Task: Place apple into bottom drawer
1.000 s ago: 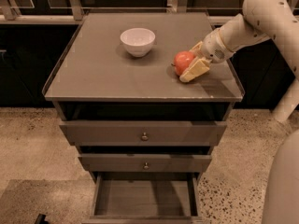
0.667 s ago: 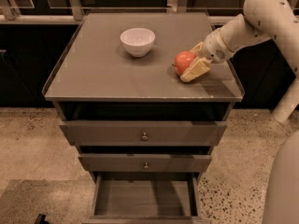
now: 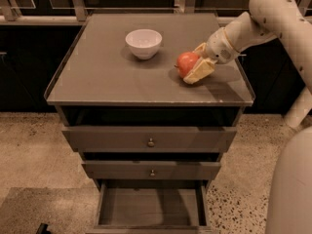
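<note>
The red-orange apple (image 3: 185,62) rests on the top of the grey-brown cabinet (image 3: 107,77), right of the middle. My gripper (image 3: 193,64) reaches in from the right, its cream fingers (image 3: 199,72) closed on the apple's front and back sides. The apple still touches the cabinet top. The bottom drawer (image 3: 151,206) is pulled open at the foot of the cabinet, and its flat wooden inside holds nothing I can see.
A white bowl (image 3: 143,43) stands on the cabinet top, left of the apple. The two knobbed drawers (image 3: 150,141) above the bottom one are closed. My arm (image 3: 263,18) crosses the upper right. Speckled floor lies on both sides.
</note>
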Robot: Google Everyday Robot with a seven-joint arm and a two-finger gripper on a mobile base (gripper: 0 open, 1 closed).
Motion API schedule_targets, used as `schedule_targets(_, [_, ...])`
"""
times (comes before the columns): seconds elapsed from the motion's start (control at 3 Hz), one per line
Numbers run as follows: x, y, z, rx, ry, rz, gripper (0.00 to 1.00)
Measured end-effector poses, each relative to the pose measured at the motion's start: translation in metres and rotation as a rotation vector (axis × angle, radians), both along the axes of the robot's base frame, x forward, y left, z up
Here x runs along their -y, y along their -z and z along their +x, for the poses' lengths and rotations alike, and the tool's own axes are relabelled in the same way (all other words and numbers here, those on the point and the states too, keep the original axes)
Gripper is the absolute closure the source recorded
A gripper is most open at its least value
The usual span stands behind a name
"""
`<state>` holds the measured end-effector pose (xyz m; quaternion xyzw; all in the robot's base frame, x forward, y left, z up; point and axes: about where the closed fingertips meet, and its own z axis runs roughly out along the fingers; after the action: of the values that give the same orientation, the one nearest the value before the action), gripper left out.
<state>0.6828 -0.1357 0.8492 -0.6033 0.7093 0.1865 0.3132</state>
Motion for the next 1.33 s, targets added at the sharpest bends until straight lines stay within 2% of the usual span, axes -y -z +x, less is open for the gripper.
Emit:
schedule_targets(0.33, [-0.004,-0.033,-0.026,0.027,-0.019,0.03,1.0])
schedule_targets(0.67, [0.007,-0.075,-0.084,0.065,0.055,0.074,1.0])
schedule_targets(1.0, [0.005,-0.095,-0.133,0.104,0.133,0.171,1.0])
schedule_targets(1.33, [0.031,-0.063,-0.16,0.041,0.202,0.178,1.0])
